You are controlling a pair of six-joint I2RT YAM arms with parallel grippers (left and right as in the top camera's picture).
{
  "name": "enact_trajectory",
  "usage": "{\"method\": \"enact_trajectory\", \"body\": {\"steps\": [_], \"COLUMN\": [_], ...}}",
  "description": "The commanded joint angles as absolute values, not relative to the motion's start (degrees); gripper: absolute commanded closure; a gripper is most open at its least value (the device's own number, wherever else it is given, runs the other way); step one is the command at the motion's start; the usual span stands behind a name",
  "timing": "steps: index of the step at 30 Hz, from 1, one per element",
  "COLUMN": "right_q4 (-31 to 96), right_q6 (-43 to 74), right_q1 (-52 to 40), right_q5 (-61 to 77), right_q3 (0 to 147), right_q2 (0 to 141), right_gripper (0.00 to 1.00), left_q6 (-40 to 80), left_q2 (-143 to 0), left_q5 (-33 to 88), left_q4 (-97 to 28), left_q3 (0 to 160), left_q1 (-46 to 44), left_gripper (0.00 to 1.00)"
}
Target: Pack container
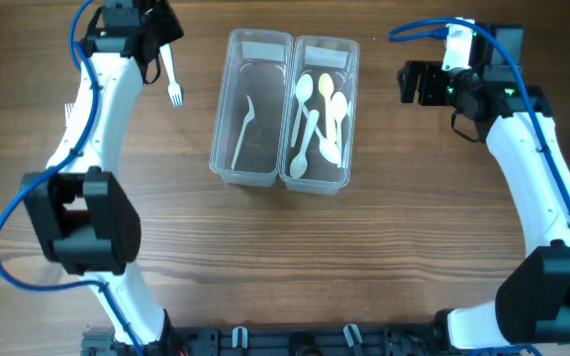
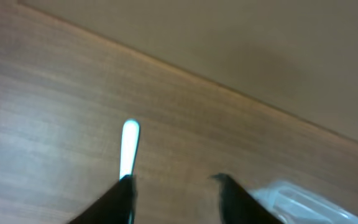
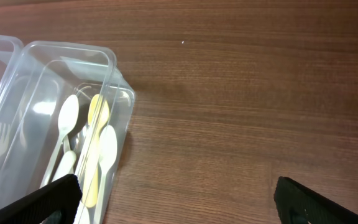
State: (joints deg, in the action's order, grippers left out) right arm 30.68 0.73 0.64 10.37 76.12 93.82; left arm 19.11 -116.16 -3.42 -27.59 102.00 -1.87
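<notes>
A wooden table (image 1: 384, 257) is seen from above, with two robot arms and two clear boxes side by side between them. The left claw (image 2: 174, 180) is shown with its fingers spread partway, and nothing is pinched between them. A white fork (image 2: 129, 146) is seen reaching forward from the tip of one finger, touching it or just beside it; whether it rests on the wood or hangs from that finger cannot be told, as the view is blurred. Off to the other finger's side, well apart from the claw, stands the fork box (image 1: 228, 109), its corner caught at the edge of the wrist view; a second fork (image 1: 243, 127) is already laid inside it. Just beyond it stands the spoon box (image 1: 350, 109), in which several white and yellow spoons (image 1: 323, 99) are heaped.

The right claw (image 3: 178, 185) is spread wide and empty above the wood; the spoon box lies ahead of it and to one side, apart from its fingers.

The step in hand is judged to be the handling of the loose fork, bound for the fork box; packing looks well advanced, though another loose fork is seen beside the left arm. For the next move, the fork would need to be centred between the fingers, pinched firmly, lifted, carried sideways over the fork box and let go inside; a slip from so thin a handle is to be guarded against.
</notes>
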Motion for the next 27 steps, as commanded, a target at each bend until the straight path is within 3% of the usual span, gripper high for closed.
{"method": "enact_trajectory", "body": {"steps": [1,10,20,27], "right_q4": [30.5,30.5,30.5,30.5], "right_q6": [0.1,0.1,0.1,0.1], "right_q1": [0.6,0.6,0.6,0.6], "right_q5": [9.8,9.8,9.8,9.8], "right_q3": [76.2,76.2,76.2,76.2], "right_q2": [93.2,93.2,93.2,93.2], "right_gripper": [0.0,0.0,0.0,0.0], "left_q6": [18.3,21.7,21.2,16.1], "left_q2": [-122.2,-132.1,-137.8,-139.7], "left_q5": [-4.4,-7.4,-4.3,1.0], "left_q4": [-24.2,-18.1,-11.2,-9.6], "left_q3": [102.0,102.0,102.0,102.0], "left_q1": [-1.7,1.6,3.0,2.9], "left_gripper": [0.29,0.43,0.41,0.5]}}
